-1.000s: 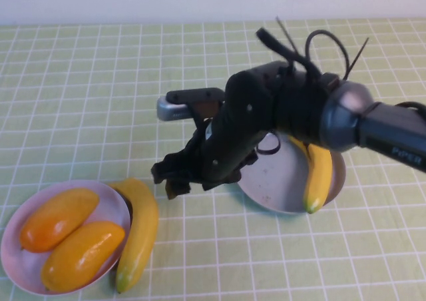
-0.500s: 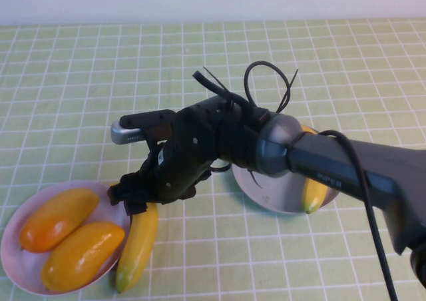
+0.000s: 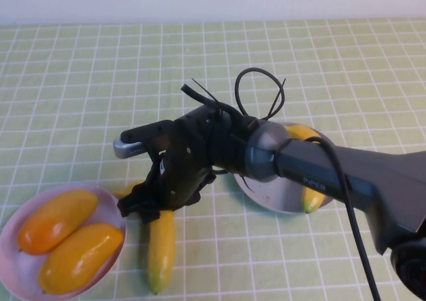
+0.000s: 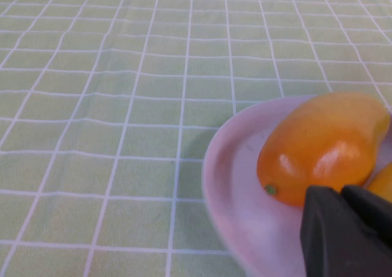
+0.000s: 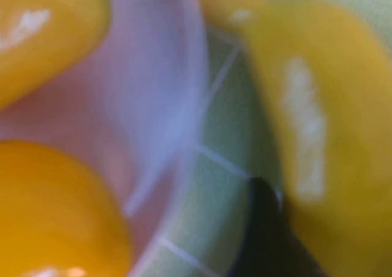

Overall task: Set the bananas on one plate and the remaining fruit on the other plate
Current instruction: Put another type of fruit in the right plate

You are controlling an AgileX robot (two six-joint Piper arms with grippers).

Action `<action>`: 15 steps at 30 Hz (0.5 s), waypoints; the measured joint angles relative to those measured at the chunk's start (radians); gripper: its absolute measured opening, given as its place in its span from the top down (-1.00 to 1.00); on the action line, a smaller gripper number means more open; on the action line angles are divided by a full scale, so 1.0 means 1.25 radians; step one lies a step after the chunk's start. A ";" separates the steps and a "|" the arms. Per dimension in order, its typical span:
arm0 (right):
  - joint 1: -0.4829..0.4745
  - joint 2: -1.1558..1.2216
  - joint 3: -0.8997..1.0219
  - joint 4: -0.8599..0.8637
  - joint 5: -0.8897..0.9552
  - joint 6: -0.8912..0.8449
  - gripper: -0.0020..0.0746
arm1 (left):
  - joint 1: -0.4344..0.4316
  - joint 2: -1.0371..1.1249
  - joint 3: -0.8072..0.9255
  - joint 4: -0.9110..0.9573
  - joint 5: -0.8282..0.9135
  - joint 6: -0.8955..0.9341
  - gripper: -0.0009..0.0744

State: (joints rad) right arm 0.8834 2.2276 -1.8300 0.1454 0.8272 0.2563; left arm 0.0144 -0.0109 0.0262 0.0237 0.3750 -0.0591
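One banana (image 3: 162,248) lies on the cloth just right of the pink-lilac plate (image 3: 105,196), its tip pointing at the front edge. My right gripper (image 3: 145,208) is down over its upper end and closing on it; in the right wrist view a dark finger (image 5: 263,240) presses against the banana (image 5: 331,136). The other banana (image 3: 309,196) rests on the grey-blue plate (image 3: 269,194), mostly hidden by my right arm. Two mangoes (image 3: 56,220) (image 3: 80,258) lie on the pink-lilac plate. My left gripper (image 4: 340,194) is shut, in front of that plate (image 4: 233,191).
A green checked cloth (image 3: 80,81) covers the whole table. My right arm stretches across the middle from the right, with looped black cables (image 3: 256,91) standing up from it. A pale wall runs along the back.
My right gripper has come down to the left onto the loose banana and closed in on it. The banana has swung away from the pink-lilac plate and moved right.
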 joint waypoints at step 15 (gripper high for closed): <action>-0.083 -0.043 -0.001 -0.039 0.041 0.005 0.08 | 0.000 0.000 0.000 0.000 0.000 0.000 0.97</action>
State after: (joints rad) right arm 0.7797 2.1743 -1.8317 0.0964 0.8782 0.2630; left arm 0.0144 -0.0109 0.0262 0.0237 0.3750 -0.0591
